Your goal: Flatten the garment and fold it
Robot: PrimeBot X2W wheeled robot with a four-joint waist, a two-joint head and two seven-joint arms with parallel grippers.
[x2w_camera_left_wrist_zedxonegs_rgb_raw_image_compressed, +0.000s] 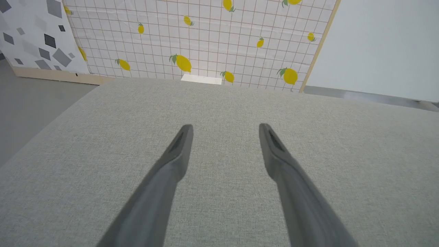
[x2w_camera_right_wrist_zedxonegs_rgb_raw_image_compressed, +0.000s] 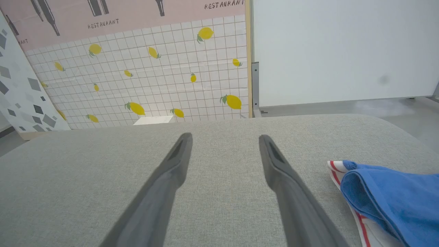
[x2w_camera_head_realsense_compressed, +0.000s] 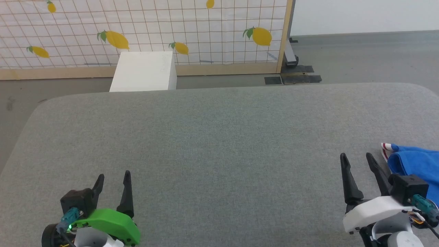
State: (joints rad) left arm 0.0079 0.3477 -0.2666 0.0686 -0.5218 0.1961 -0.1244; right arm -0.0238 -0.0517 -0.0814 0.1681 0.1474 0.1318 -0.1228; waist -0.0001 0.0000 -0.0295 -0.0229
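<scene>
From the head view we've got a wide grey table (x2w_camera_head_realsense_compressed: 219, 137) stretched out before us, and the shirt (x2w_camera_head_realsense_compressed: 415, 164) is bunched up at the near right edge, blue cloth with a bit of red-and-white striped trim poking out on its left side. The left gripper (x2w_camera_head_realsense_compressed: 113, 175) sits at the near left, fingers spread and holding nothing, well apart from the shirt. The right gripper (x2w_camera_head_realsense_compressed: 356, 156) is at the near right, jaws wide and empty too, with the shirt just beside it on its right. We'd say that's the arm placed to make the first reach. Beyond the table's far edge a white box (x2w_camera_head_realsense_compressed: 144, 72) stands on the floor against a lemon-print screen (x2w_camera_head_realsense_compressed: 171, 31), both out of the way. Over to the left wrist view: two dark fingers parted over bare grey fabric, nothing between them, so this arm looks parked until there's cloth to share. Now the right wrist view: fingers apart again, pointing across the table, and the shirt lies to their right, a rolled blue fold on top of the striped white edge, not touching either finger. By our reading the job hasn't begun. The shirt is crumpled rather than spread, so it wants dragging toward the middle, where both arms can flatten it.
</scene>
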